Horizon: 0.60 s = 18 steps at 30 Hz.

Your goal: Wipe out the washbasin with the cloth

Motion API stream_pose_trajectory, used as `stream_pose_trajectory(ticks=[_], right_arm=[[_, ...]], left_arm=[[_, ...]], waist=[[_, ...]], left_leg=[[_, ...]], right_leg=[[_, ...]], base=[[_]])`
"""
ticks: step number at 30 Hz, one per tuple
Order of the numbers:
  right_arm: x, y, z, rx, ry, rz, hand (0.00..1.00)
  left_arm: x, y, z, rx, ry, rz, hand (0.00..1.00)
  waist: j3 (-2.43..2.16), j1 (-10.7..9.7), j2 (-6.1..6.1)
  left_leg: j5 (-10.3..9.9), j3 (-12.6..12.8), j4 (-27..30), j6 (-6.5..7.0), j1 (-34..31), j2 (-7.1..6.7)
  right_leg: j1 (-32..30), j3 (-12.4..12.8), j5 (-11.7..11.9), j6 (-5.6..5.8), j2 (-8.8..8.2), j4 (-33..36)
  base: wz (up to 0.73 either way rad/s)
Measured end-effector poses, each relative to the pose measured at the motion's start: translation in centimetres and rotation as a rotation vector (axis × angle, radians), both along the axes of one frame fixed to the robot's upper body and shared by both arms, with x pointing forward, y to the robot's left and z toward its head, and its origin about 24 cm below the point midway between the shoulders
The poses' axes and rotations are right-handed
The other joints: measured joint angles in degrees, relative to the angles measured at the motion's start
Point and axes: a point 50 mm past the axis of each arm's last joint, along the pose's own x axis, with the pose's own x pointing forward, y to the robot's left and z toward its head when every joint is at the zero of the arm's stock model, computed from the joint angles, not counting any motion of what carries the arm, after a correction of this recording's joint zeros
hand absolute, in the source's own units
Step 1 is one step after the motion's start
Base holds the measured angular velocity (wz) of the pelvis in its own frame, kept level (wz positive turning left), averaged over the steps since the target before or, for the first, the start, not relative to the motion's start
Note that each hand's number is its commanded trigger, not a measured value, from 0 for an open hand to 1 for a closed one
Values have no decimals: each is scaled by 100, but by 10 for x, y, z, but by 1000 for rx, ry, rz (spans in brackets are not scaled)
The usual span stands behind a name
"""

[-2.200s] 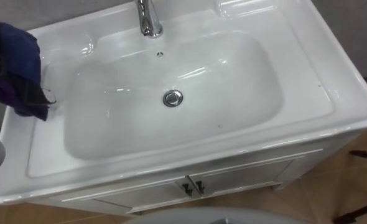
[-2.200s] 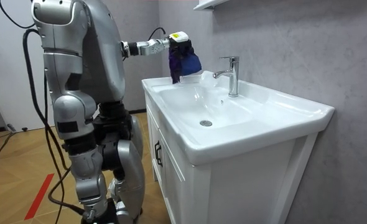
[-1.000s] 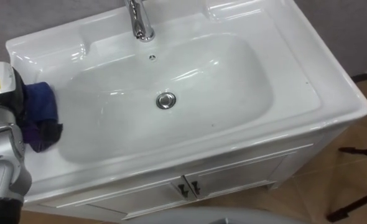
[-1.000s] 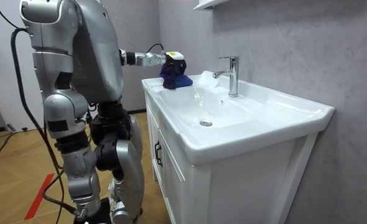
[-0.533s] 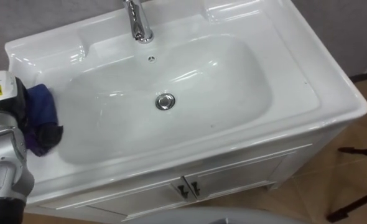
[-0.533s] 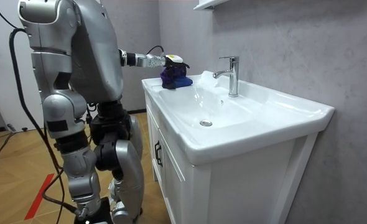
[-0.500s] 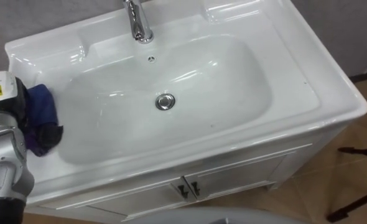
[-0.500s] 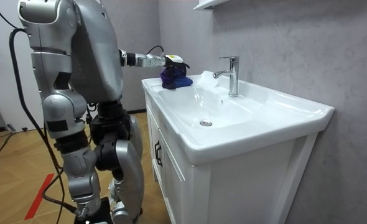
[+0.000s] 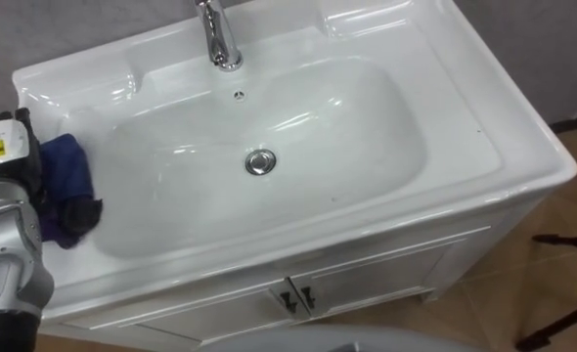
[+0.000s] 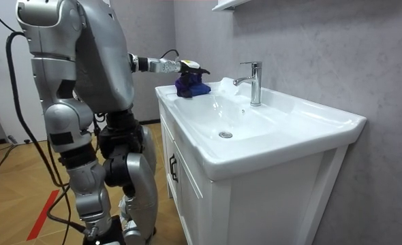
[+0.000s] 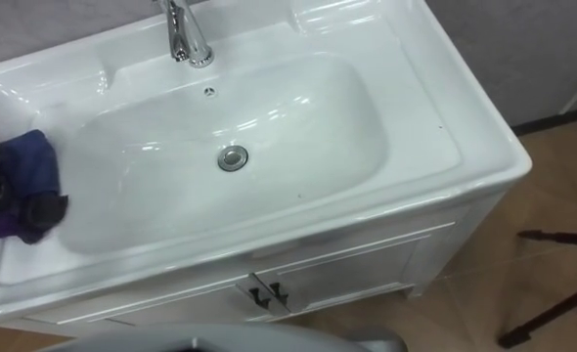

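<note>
While the left robot hand (image 9: 24,174) opens beside the blue cloth (image 9: 66,181), the cloth rests on the left edge of the white basin (image 9: 386,147), at the middle left of the frame. The fingers are spread wide, so the hand is no longer holding the cloth. In the room view the robot stands in front of the cupboard (image 10: 255,197) under the basin, with this arm stretched out over the basin's far corner.

The job now looks like setting the cloth down and letting go. To do it well, the hand should come away from the cloth and not drag it off the edge into the bowl. It should stay clear of the tap (image 9: 217,39) at the top of the frame. The bowl looks shiny and smooth.

The basin is long from left to right, with its right end a bit higher in the frame. The cloth is a bunched lump. Its longer way runs top to bottom along the left edge, and its dark end points down.
</note>
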Motion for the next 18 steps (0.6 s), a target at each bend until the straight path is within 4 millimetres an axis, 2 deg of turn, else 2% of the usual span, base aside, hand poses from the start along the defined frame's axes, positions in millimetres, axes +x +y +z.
stream_pose_trajectory(ticks=[9, 18], right_arm=[[-1, 2, -1, -16, 7, -7, 0], [0, 5, -2, -16, -5, -24, 0]], left_arm=[[13, -5, 13, -14, -75, -21, 0], [14, -6, 14, -97, -166, -15, 0]], waist=[[2, -18, -8], [6, -34, -12]], left_leg=[[0, -59, -1, 0, -25, 0], [0, -62, -22, 0, 9, 0]], right_leg=[[12, -55, -1, 1, 0, -34], [36, -53, 1, 1, 6, -82]], base=[[3], [0]])
